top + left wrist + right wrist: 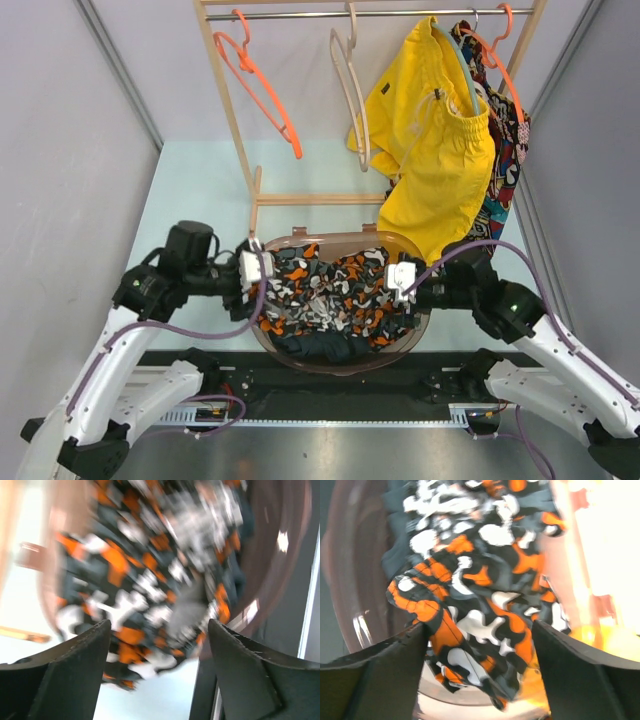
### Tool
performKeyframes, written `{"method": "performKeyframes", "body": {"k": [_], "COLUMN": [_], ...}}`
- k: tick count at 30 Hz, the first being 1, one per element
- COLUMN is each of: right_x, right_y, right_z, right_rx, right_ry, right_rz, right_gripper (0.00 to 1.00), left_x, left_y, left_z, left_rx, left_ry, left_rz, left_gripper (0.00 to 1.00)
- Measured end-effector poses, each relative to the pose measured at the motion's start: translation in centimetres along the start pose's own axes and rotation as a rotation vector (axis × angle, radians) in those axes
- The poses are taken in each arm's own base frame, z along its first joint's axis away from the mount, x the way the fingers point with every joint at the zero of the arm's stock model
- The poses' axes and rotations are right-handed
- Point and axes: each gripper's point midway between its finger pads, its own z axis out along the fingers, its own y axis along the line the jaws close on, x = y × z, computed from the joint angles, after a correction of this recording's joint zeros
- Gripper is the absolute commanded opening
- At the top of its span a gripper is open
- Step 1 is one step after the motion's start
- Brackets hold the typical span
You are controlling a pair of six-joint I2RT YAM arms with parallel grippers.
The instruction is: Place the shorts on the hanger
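Observation:
The camouflage-print shorts [335, 292] lie bunched in a brown translucent basket [345, 368] at the table's near middle. My left gripper [262, 278] is at the basket's left rim, open, with the blurred shorts [150, 570] just beyond its fingers [75, 665]. My right gripper [397, 280] is at the right rim, open, with a fold of the shorts [470, 620] hanging in front of the gap between its fingers [580, 670]. The thin orange hanger [265, 85] hangs bare on the rack's rail at the back left.
A wooden rack [228, 110] stands behind the basket. On its rail hang a beige hanger [352, 90], yellow shorts [440, 150] and an orange hanger with a red-blue patterned garment [508, 160]. Grey walls close both sides.

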Motion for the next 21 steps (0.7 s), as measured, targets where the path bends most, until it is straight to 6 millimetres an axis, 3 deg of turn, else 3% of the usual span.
{"method": "performKeyframes", "body": {"k": [2,6,13,16,21], "right_x": [-0.9,-1.8,-0.7,-0.3,-1.1], "right_y": [-1.2,-2.4,-0.6,-0.4,-0.8], "right_z": [-0.7,-2.5,-4.2,-4.4,-5.1], "right_rx": [0.052,0.127,0.112,0.116,0.153], "right_ry": [-0.009,-0.022,0.021,0.039,0.025], "right_rz": [0.022,0.037,0.066,0.088,0.133], "right_gripper": [1.00,1.00,1.00,1.00,1.00], "left_x": [-2.6,-8.7,-17.9,-19.7,-20.1], "left_y": [1.5,6.5,16.7,21.2,25.9], "left_z": [-0.9,-3.5,-7.3,-7.6,-7.3], "left_rx": [-0.062,-0.228,-0.478,-0.558,-0.612], "left_ry": [-0.073,-0.252,-0.533,-0.647,-0.769], "left_rz": [-0.047,-0.167,-0.379,-0.520,-0.734], "left_gripper": [0.88,0.92,0.90,0.89,0.88]}}
